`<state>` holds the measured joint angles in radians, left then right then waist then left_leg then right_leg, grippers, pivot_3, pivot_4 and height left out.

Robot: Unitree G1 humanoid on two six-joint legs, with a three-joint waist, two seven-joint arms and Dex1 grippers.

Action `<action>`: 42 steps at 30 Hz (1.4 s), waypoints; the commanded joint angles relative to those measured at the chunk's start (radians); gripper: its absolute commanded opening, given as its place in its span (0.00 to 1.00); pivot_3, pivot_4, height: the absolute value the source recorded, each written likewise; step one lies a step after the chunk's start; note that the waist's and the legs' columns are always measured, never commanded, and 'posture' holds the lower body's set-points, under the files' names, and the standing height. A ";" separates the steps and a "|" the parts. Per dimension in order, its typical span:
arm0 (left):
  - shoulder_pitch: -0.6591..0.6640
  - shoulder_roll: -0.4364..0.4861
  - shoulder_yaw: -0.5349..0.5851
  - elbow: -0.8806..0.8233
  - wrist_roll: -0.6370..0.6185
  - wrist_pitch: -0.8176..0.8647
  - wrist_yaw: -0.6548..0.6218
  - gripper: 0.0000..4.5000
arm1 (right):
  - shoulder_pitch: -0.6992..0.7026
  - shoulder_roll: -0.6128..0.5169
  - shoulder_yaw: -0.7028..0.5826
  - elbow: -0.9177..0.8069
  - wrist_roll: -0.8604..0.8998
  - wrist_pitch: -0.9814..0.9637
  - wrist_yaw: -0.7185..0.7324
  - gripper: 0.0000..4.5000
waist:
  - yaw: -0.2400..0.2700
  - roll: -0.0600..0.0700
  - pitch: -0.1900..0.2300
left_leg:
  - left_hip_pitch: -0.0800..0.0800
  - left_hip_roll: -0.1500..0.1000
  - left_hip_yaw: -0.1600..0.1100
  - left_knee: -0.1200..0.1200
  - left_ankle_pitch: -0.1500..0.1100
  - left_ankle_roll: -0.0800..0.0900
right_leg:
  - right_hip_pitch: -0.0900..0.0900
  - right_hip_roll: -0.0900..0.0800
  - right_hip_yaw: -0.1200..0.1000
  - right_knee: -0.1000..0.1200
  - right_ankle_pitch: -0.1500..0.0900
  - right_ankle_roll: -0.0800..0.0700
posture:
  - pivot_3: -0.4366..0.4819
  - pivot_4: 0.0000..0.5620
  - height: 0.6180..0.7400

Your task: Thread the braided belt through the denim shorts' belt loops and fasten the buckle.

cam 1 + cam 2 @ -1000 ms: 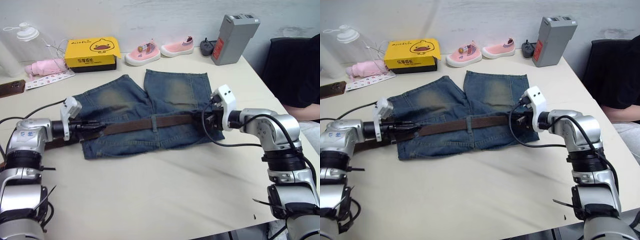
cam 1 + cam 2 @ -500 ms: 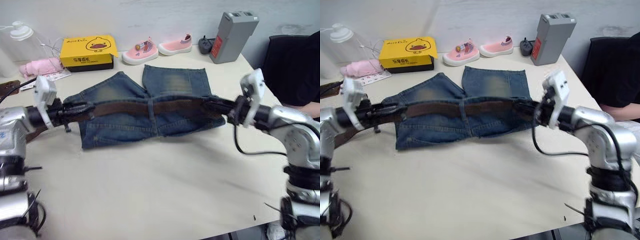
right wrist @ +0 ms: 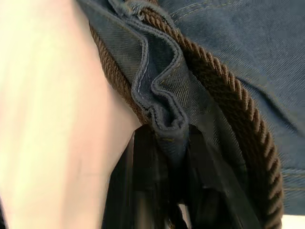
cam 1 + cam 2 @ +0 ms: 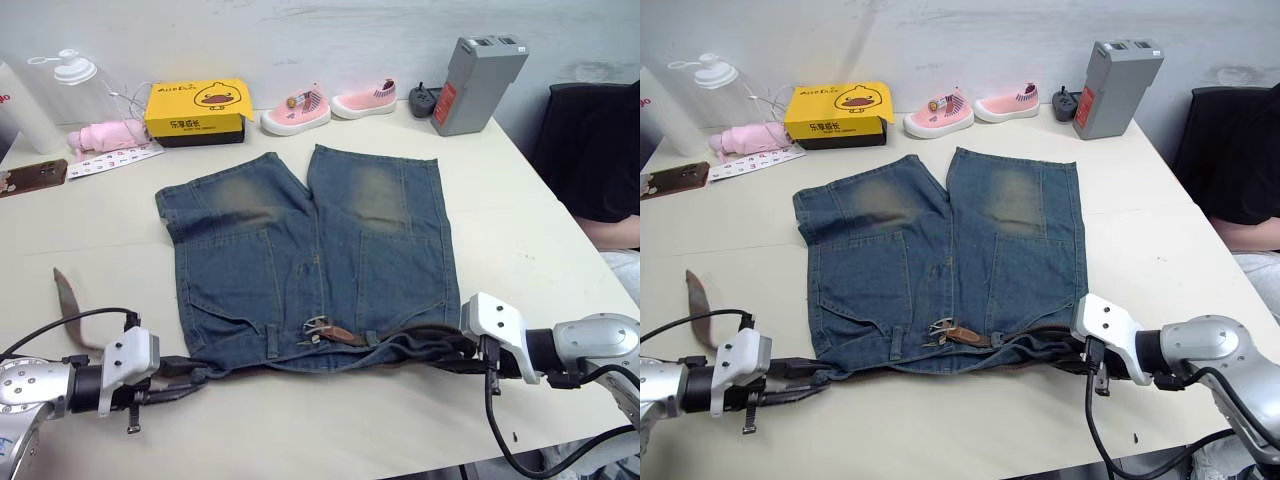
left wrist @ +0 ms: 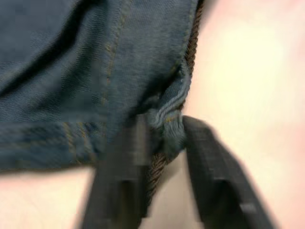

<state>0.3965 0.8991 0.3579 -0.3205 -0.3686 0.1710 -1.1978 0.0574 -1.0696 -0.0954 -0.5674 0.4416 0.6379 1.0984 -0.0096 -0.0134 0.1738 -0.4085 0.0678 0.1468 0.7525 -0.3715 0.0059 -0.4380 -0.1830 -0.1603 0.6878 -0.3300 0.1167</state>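
Table, cream, bearing all items. Shorts spread flat mid-table, one pair; long axis front to back, waistband at near edge, two legs pointing to far wall. Belt along waistband, long axis left-right; loose tail curling up on table at left. Buckle, one, silver, near waistband centre, on top of denim. Belt loops: one made out left of buckle; others not countable.

Left gripper at waistband's left corner; left wrist view shows fingers clamped on a bunched denim edge with braided strap between them. Right gripper at right corner; right wrist view shows fingers pinching a folded denim edge, braid running just beside it. Eye views do not resolve finger contact; wrist views do.

Far edge: grey box upright, yellow box, two pink shoes, clear bottle, phone.
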 commanded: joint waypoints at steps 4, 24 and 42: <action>0.058 0.065 0.093 0.018 -0.056 0.091 -0.055 1.00 | 0.017 -0.058 -0.142 -0.019 0.112 -0.015 0.132 0.97 | 0.000 0.002 0.001 | 0.001 0.000 0.001 0.000 0.000 0.000 | 0.000 0.001 0.000 0.001 0.000 -0.001 | 0.48 0.27 0.42; -0.599 0.015 -0.284 0.336 -0.012 0.290 0.122 1.00 | -0.663 0.276 0.418 0.439 -0.137 0.289 -0.267 0.88 | 0.002 0.000 0.000 | -0.023 -0.003 0.010 0.000 0.001 0.001 | -0.022 0.002 -0.004 0.007 0.002 -0.003 | 0.48 0.27 0.42; -0.847 -0.073 -0.519 0.797 0.483 -0.131 0.427 0.13 | -0.787 0.506 0.420 0.784 -0.384 0.123 -0.554 0.00 | -0.010 0.015 -0.042 | 0.012 0.002 0.004 0.001 0.003 -0.001 | 0.008 -0.002 -0.001 0.008 0.002 -0.003 | 0.48 0.27 0.42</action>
<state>-0.3878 0.8460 -0.0986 0.2732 -0.0418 0.0862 -0.8940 -0.6838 -0.5832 0.3470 0.0681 0.1425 0.8237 0.6365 -0.0196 0.0012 0.1320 -0.3956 0.0707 0.1501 0.7538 -0.3687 0.0046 -0.4302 -0.1849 -0.1612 0.6968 -0.3279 0.1137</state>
